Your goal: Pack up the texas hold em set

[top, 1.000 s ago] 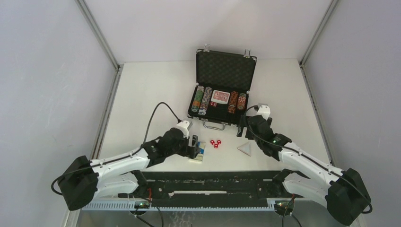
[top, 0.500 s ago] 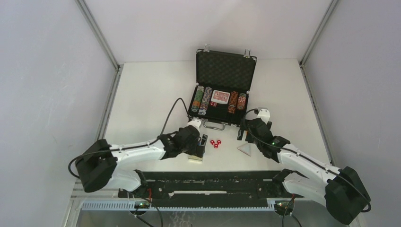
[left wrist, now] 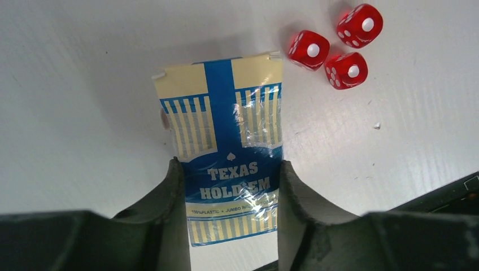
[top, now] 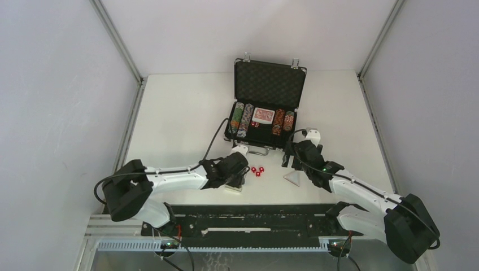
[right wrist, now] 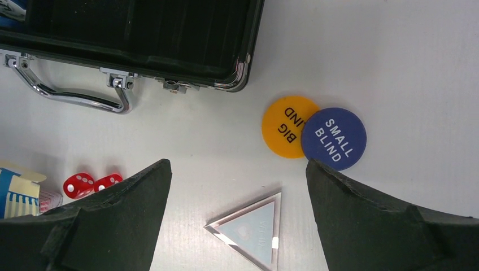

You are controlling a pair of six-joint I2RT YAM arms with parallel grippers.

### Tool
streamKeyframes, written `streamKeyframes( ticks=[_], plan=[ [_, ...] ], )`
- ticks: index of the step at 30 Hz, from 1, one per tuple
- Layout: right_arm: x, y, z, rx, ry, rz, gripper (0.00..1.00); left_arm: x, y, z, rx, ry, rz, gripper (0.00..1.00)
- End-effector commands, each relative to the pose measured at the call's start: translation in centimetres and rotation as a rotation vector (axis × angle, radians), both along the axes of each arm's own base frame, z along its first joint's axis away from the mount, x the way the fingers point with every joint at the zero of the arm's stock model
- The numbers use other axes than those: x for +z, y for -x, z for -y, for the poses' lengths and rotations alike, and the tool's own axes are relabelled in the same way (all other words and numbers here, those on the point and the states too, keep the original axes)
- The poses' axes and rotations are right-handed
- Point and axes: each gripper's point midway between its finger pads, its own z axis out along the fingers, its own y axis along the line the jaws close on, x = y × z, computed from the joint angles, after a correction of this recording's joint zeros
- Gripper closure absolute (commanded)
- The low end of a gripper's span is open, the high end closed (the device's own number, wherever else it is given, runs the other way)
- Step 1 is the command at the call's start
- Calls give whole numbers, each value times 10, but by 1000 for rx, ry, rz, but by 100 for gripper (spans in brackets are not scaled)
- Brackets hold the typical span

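The card box [left wrist: 226, 147] is blue and cream: a blue band runs down its middle, thin blue and cream stripes fill both sides, and the letters are white. At 1 o'clock from it, the three dice [left wrist: 309, 49] are clear red with white dots. The orange-yellow button [right wrist: 288, 127] has black letters. The dark blue button [right wrist: 333, 138], at 3 o'clock from it, has white letters. The triangle piece [right wrist: 254, 228] is pale grey with a shiny edge. The briefcase [right wrist: 141, 34] is black and its handle [right wrist: 73, 97] is silver. The table [top: 169, 113] is white.
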Motion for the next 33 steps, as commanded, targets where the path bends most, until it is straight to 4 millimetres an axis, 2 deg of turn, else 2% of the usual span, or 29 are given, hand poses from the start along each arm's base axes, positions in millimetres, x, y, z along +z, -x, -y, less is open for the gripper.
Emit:
streamKeyframes(
  ticks=[1,5,9,11,14,18,22,26,29,31,33],
  plan=[
    [7,-8,-7,17,-27,36,4,9,-6,-1,16,1,40,75],
    [12,-8,-18,58,-75,46,4,32,-10,1,-8,91,120,81],
    [21,-9,-35,124,-140,68,4,51,-12,-5,-19,148,203,79],
    [23,-11,-39,139,-154,76,4,48,-14,-11,-14,103,204,70],
    [15,-14,-41,132,-146,58,4,34,-16,-19,11,13,178,62],
    [3,-14,-41,119,-139,24,4,25,-15,-12,20,21,148,53],
    [14,-15,-37,99,-150,54,7,36,-20,-5,18,59,175,38],
    [33,-12,-34,85,-195,79,15,57,-26,2,-6,104,227,26],
    [35,0,-31,94,-189,25,31,68,-27,10,-43,122,245,14],
    [30,15,-28,90,-176,-54,33,70,-30,10,-43,102,248,11],
    [25,36,-26,88,-140,-127,30,71,-33,9,-37,87,256,10]
  ],
)
